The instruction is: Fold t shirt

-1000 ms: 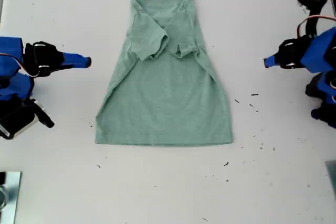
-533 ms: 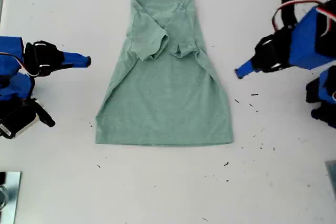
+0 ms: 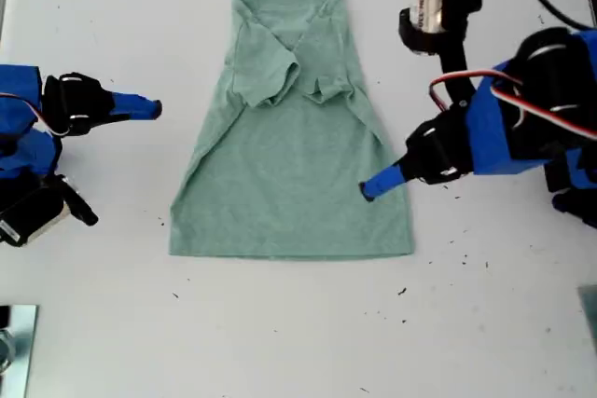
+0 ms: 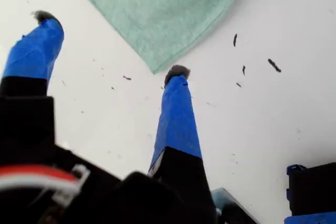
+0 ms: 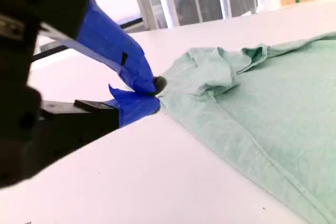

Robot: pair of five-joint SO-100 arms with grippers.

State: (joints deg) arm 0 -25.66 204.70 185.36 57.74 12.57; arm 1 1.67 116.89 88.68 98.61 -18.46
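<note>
Pale sage-green heathered short-sleeved cloth t shirt [image 3: 294, 151] lies flat mid-table, sleeves folded inward. My first gripper [image 4: 113, 48], fingers apart, hovers by the bottom hem corner at the exterior view's right; my second gripper [image 5: 149, 95], fingers together, empty, hovers beside the shirt. Likely next: pinch that corner.

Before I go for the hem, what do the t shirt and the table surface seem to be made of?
The t shirt looks like a soft heathered knit, probably cotton jersey: matte sage green with a fine fleck, a stitched hem, and sleeves that crumple limply. The table looks like a smooth, hard white laminate or painted board with a faint sheen in the second wrist view; which one I cannot tell.
</note>
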